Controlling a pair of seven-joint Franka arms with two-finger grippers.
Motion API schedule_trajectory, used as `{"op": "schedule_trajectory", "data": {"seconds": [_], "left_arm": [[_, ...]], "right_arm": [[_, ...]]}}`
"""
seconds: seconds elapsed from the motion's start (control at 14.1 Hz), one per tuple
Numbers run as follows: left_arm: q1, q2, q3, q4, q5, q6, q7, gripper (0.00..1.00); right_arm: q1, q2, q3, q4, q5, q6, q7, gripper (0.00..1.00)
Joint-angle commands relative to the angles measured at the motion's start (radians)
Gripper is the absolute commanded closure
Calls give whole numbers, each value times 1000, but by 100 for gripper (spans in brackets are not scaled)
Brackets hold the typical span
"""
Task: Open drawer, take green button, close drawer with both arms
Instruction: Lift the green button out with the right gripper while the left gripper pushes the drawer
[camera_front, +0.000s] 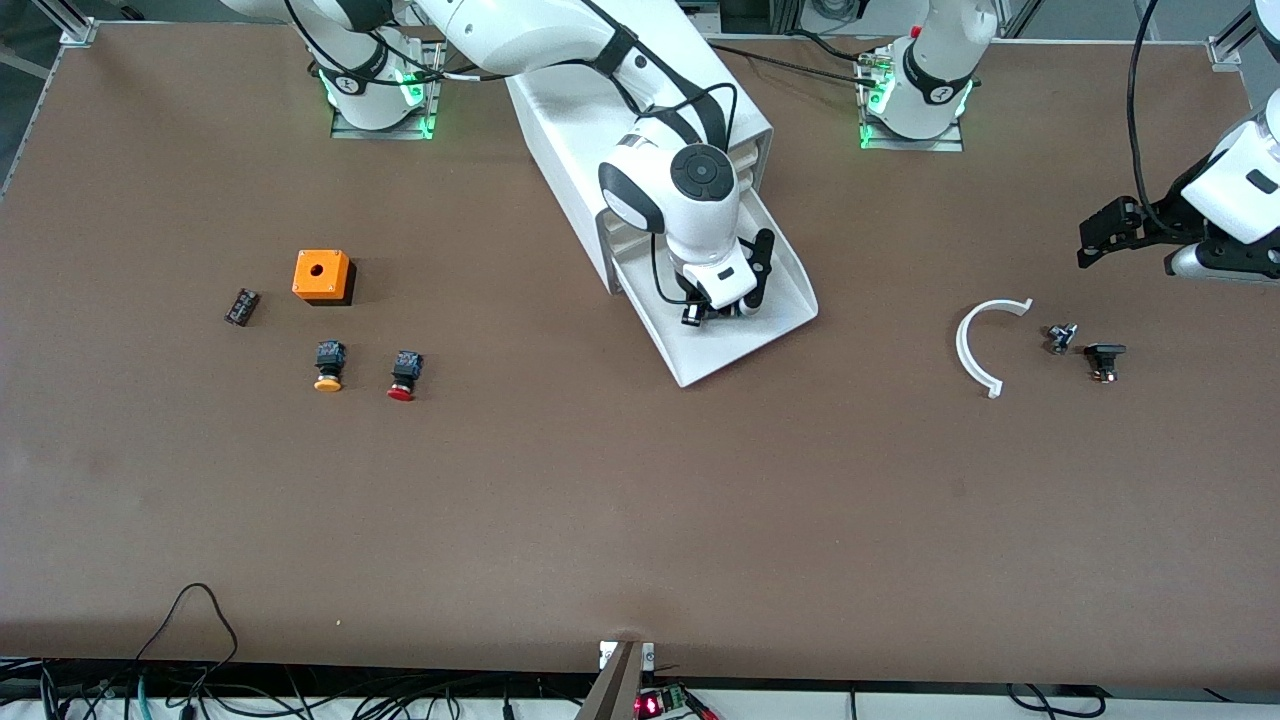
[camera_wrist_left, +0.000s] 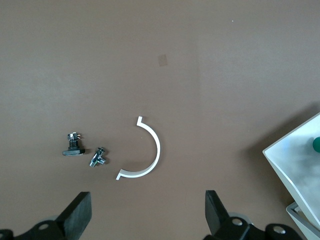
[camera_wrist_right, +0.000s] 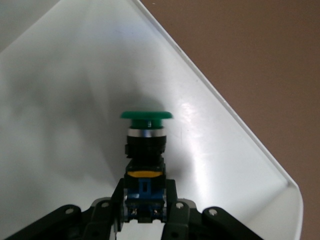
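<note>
On the worktop (camera_front: 600, 520), nearest the front camera, an orange-capped button (camera_front: 329, 365) and a red one (camera_front: 404, 375) lie toward the right arm's end; a white arc (camera_front: 978, 345) and two small fittings lie toward the left arm's end. Between them the drawer (camera_front: 765, 335) stands pulled out of the cabinet (camera_front: 570, 130), its open end toward the camera. The right gripper (camera_wrist_right: 145, 200) is down inside it, fingers clamped on the black body of the green button (camera_wrist_right: 146, 145), which lies on the drawer floor. Its long axis runs straight out from the gripper, green cap leading and pointing away from the fingers, terminal end between them. To do this step well, I would lift straight up until the cap clears the drawer wall before moving sideways, keeping the wrist level so the button does not swivel in the grip. The left gripper (camera_wrist_left: 147, 220) waits, jaws apart, over the arc.
</note>
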Motion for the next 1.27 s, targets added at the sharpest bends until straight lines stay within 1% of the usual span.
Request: {"op": "schedule_trajectory", "data": {"seconds": [0.0,0.07,0.21,0.28,0.42,0.5,0.64,0.71,0.78,0.85,0.92,0.99,1.06,1.2], "left_arm": [[-10,28,-2,16,-34,-13,-7,0],[-16,45,-2,13,-46,1,-12,0],[-21,68,-31,-30,-46,100,-56,0],[-24,92,-43,-42,-46,134,-105,0],[-34,158,-104,-56,-48,201,-255,0],[-36,181,-146,-82,-48,262,-341,0],[-41,218,-205,-156,-48,411,-491,0],[-69,261,-218,-171,-48,482,-553,0],[-100,319,-218,-162,-45,531,-611,0],[-111,368,-218,-160,-40,595,-660,0],[-145,419,-218,-165,-35,661,-676,0],[-174,457,-218,-167,-37,700,-694,0],[-195,490,-218,-167,-37,726,-742,0],[-223,540,-218,-168,-34,752,-766,0]], "right_arm": [[13,8,-15,32,-11,-18,-8,85],[11,0,-16,34,-11,-32,-7,88],[8,-15,-21,75,-10,-70,4,92],[10,-23,-41,112,-8,-108,37,92],[13,-76,-85,132,-4,-142,103,92],[5,-116,-107,129,-1,-142,131,92],[-21,-176,-174,115,-4,-162,182,92],[-53,-200,-202,92,1,-167,189,92],[-100,-228,-216,54,1,-165,191,92],[-159,-244,-219,26,4,-162,199,92],[-221,-242,-219,25,27,-167,208,92],[-284,-242,-216,26,68,-168,211,92],[-337,-247,-211,26,73,-171,212,92],[-433,-280,-211,-20,67,-236,212,92]]}}
